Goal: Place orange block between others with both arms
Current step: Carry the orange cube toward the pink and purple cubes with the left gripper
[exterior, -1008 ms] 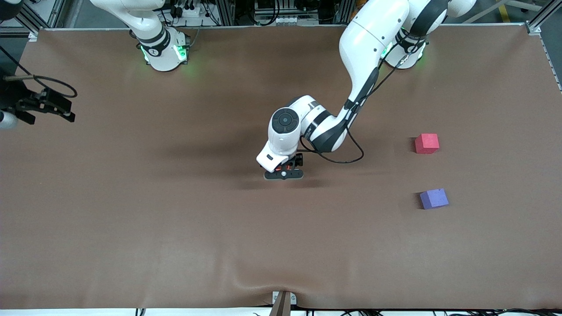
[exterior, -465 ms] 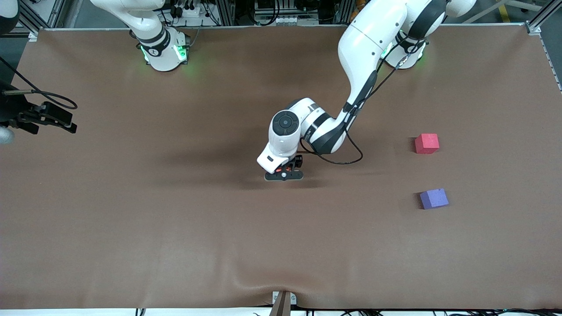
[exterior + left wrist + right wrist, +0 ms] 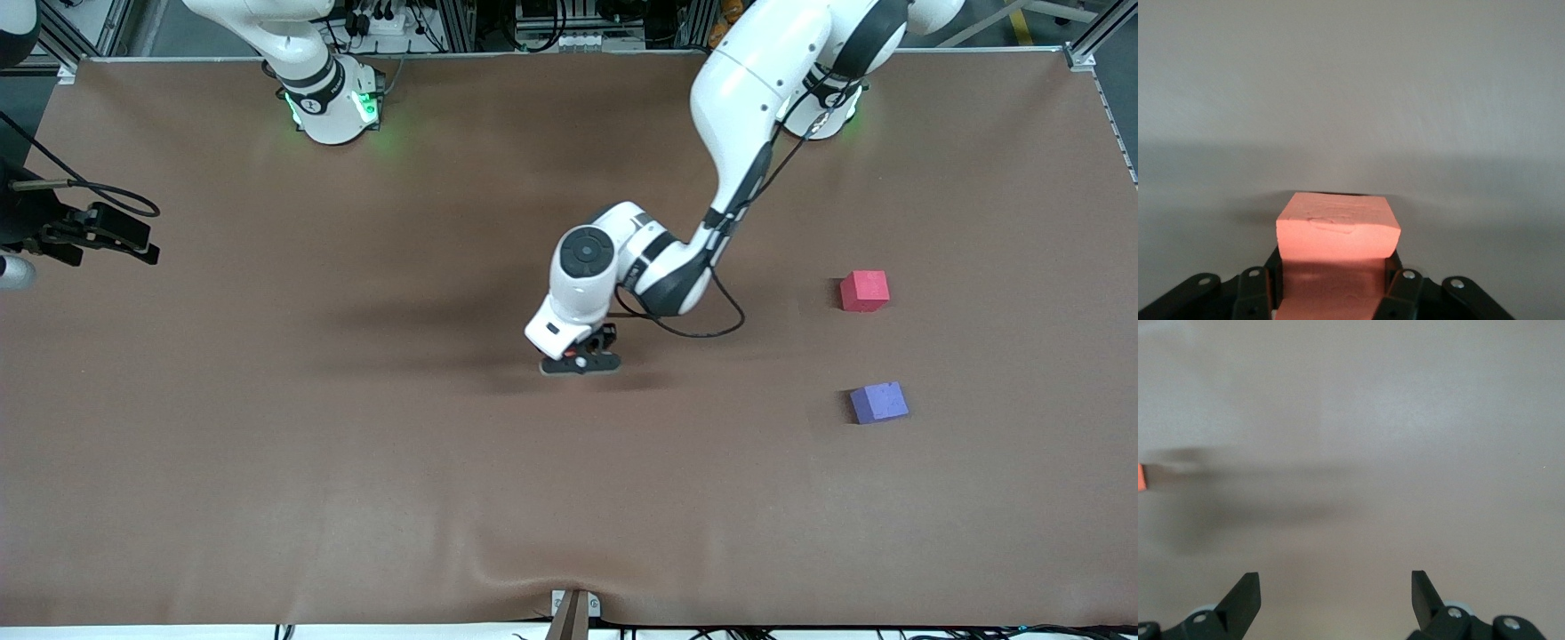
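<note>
In the left wrist view the orange block [image 3: 1337, 230] sits between the black fingers [image 3: 1400, 287] of my left gripper [image 3: 1335, 270], which is shut on it. Seen from the front, the left gripper [image 3: 580, 361] is low at the middle of the table and its hand hides the block. The pinkish-red block [image 3: 864, 290] and the purple-blue block [image 3: 878, 402] lie apart toward the left arm's end, the purple-blue one nearer the camera. My right gripper [image 3: 1333, 577] is open and empty; the front view shows it [image 3: 107, 229] above the right arm's end of the table.
A brown mat [image 3: 356, 462] covers the whole table. The two arm bases [image 3: 331, 105] stand along the farthest edge. A small bracket [image 3: 573, 609] sits at the nearest edge. The gap between the two blocks is bare mat.
My left gripper's jaws have shut on the orange block, and its hand has shifted slightly toward the camera. The right arm has barely moved.
</note>
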You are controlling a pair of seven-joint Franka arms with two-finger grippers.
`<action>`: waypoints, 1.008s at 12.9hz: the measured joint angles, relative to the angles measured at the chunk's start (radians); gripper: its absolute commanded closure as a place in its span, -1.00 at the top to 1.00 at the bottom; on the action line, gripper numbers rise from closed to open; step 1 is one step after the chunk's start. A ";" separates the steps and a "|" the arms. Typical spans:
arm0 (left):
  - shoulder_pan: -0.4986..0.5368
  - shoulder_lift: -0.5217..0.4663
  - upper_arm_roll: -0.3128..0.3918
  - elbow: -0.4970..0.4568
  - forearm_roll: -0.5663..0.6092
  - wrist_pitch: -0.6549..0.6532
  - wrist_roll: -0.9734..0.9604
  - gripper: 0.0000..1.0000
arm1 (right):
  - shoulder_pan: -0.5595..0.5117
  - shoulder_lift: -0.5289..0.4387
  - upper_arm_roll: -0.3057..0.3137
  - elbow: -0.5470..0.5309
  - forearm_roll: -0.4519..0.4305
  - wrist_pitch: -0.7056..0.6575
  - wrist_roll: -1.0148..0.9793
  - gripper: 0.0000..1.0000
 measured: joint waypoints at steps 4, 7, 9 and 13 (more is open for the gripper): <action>0.160 -0.268 0.002 -0.198 0.003 -0.082 0.158 -1.00 | 0.002 -0.004 0.009 0.011 0.000 -0.051 0.000 1.00; 0.335 -0.483 0.001 -0.449 0.005 -0.089 0.407 -0.99 | 0.002 -0.009 0.009 0.015 0.000 -0.059 0.001 1.00; 0.464 -0.559 0.000 -0.575 0.005 -0.087 0.586 -0.99 | 0.002 -0.022 0.010 0.022 0.000 -0.061 0.001 1.00; 0.676 -0.585 0.000 -0.753 0.005 0.022 0.868 -0.97 | 0.007 -0.051 0.024 0.023 0.001 -0.130 0.001 1.00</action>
